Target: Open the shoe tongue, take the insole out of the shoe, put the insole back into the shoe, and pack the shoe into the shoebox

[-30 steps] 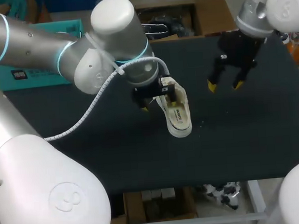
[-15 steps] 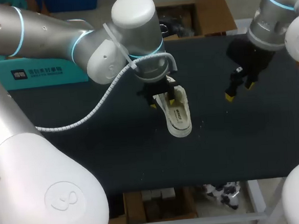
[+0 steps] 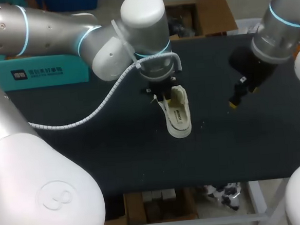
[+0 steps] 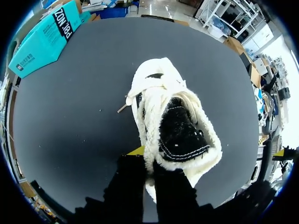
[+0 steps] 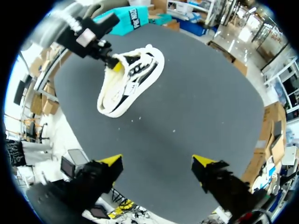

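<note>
Head view: the left gripper (image 3: 161, 95) is clamped on the collar edge of the shoe (image 3: 179, 122), mid-bench (image 3: 90, 147) — such a thin pinch on soft fleece might slip. The right gripper (image 3: 238, 93) hangs at its 3 o'clock.

Left wrist view: white, fleece-edged, dark inside, laces loose.

Right wrist view: fingers wide apart, empty.

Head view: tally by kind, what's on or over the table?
shoe: 1
teal box: 1
pairs of jaws: 2 (left shut on the shoe, right open and empty)
Total: 4
</note>
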`<state>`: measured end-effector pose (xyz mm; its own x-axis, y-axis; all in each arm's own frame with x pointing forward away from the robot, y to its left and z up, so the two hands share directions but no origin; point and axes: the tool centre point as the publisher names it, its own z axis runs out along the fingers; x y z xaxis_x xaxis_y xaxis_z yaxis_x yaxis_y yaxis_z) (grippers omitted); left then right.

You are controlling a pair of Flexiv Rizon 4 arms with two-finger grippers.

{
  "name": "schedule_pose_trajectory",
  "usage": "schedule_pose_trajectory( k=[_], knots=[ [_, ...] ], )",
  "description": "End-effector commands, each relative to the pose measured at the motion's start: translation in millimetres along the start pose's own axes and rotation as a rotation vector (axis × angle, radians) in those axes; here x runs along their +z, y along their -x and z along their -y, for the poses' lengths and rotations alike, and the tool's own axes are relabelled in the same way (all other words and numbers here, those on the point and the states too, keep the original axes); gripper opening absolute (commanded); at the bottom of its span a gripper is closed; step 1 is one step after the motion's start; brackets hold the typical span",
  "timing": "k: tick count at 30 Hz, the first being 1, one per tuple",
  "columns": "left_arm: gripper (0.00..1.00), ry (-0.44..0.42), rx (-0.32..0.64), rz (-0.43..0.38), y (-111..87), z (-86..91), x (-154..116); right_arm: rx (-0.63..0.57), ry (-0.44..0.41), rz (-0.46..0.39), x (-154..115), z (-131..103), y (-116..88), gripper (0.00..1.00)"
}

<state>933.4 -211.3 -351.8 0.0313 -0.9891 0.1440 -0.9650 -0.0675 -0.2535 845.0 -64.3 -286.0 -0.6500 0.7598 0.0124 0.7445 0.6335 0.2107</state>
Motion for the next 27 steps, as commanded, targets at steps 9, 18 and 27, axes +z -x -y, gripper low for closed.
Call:
schedule_pose_trajectory(
  k=[9,18,27],
  knots=[
    [0.0,-0.075,0.149,-0.121,19.8,-1.2,-13.8,0.023,-0.022,0.057,-3.7,-0.7,-1.7,1.0],
    [0.0,-0.077,0.425,-0.133,14.8,11.5,-34.6,-0.466,0.033,-0.041,-7.9,1.6,14.6,1.0],
    [0.0,-0.038,0.683,-0.146,11.4,21.7,-52.6,-0.879,-0.053,-0.048,-25.2,11.9,24.6,1.0]
  ],
)
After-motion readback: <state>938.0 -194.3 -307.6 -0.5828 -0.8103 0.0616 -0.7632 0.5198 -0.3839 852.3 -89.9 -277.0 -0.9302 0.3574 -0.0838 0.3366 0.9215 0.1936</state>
